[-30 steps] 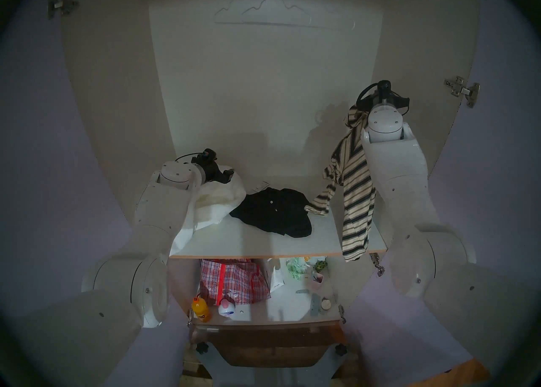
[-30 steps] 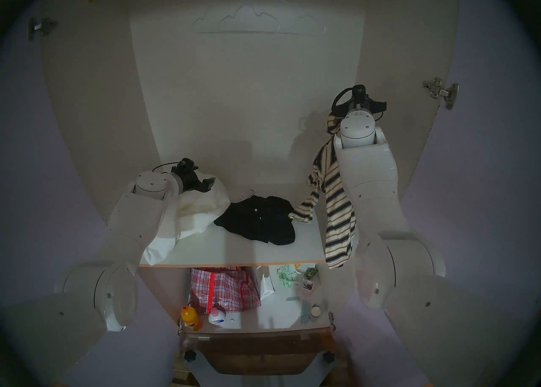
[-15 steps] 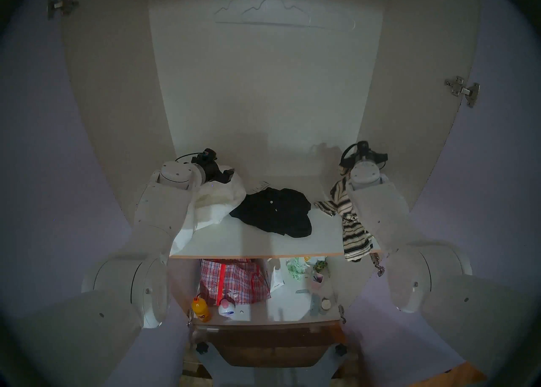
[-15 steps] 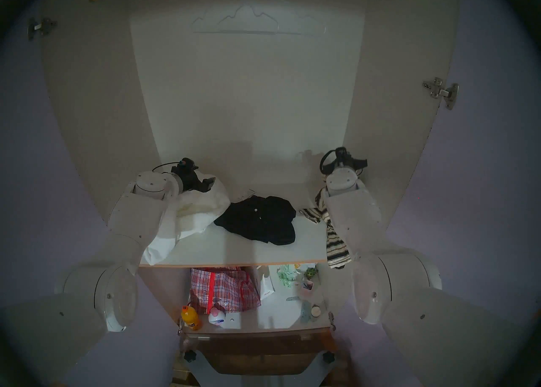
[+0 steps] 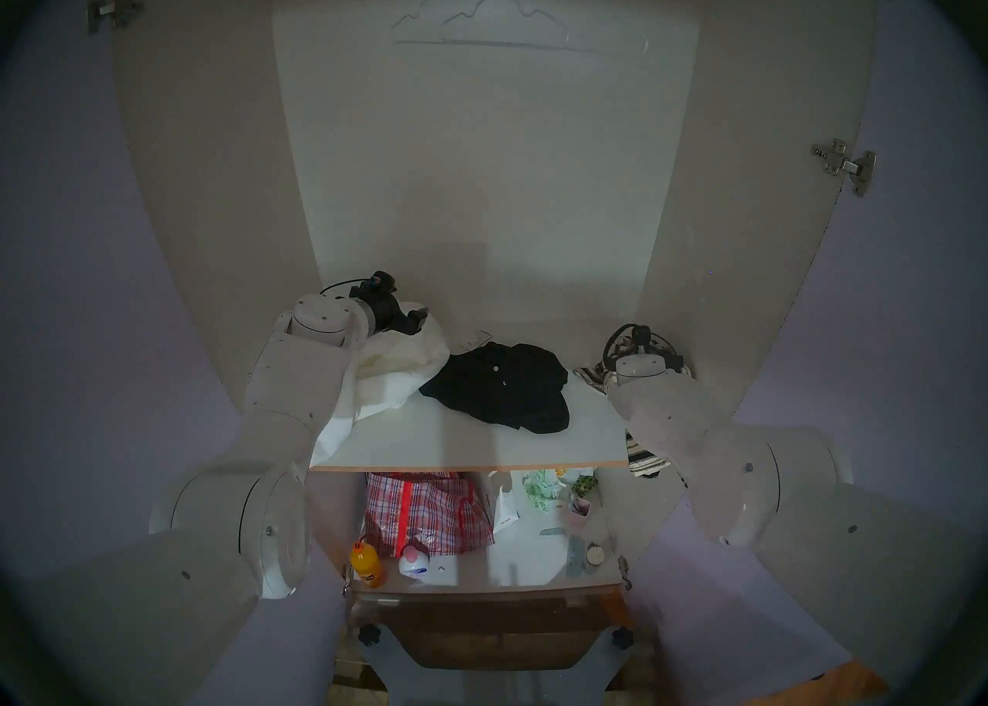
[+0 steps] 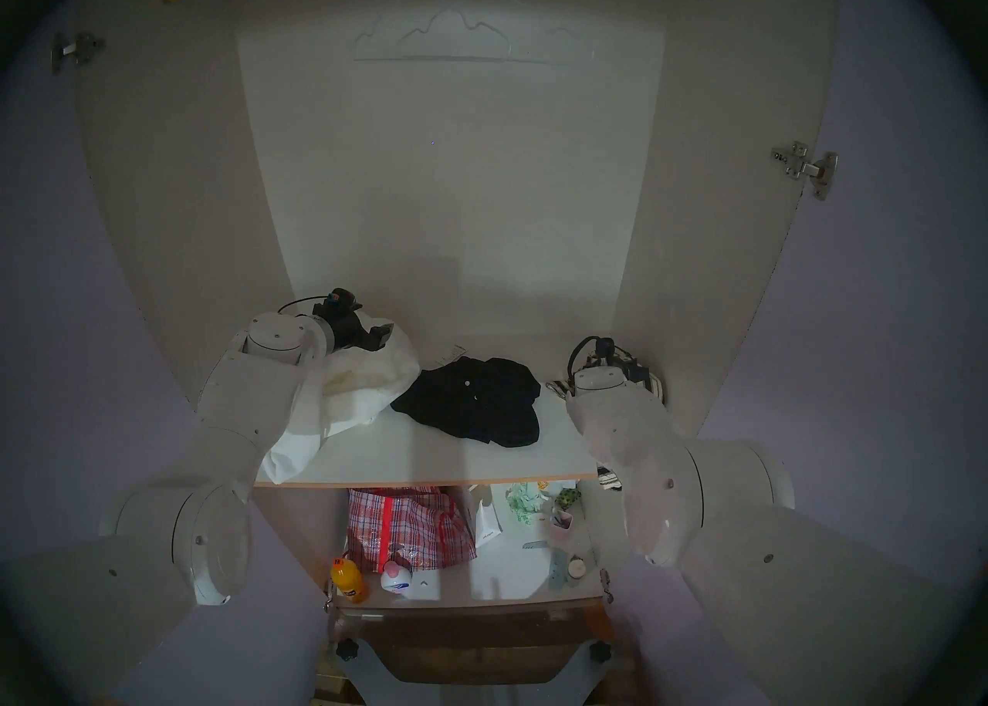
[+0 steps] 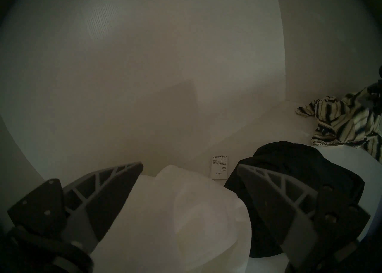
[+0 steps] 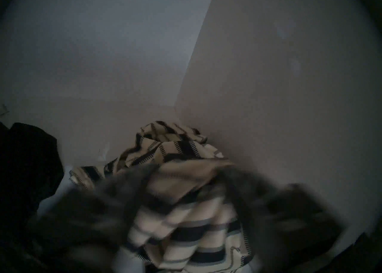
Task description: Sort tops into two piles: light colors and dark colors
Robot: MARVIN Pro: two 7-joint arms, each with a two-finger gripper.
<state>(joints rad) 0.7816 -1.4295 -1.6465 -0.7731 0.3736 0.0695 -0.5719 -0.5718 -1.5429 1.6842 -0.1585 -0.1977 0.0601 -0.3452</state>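
Note:
The bulky white top (image 5: 401, 368) lies heaped at the left of the white shelf (image 5: 454, 437), one end hanging over the front edge. My left gripper (image 7: 190, 169) is open, its fingers (image 7: 115, 179) on either side of the white fabric (image 7: 186, 214). The black top with small buttons (image 5: 502, 384) lies mid-shelf. The black-and-cream striped top (image 8: 175, 146) is bunched in the back right corner, and an end (image 5: 644, 461) hangs over the shelf front. My right gripper (image 8: 186, 175) is low there, blurred, opening, with striped fabric between its fingers.
A paper tag (image 5: 477, 337) lies behind the black top. The wardrobe's right wall (image 8: 268, 80) is close beside my right gripper. On the lower shelf are a red plaid bag (image 5: 427, 510), an orange bottle (image 5: 367, 565) and small items. Hangers (image 5: 497, 21) hang above.
My right arm has come down from high up to the shelf's back right corner, and the striped top has gone from hanging to bunched on the shelf. The left arm has not moved.

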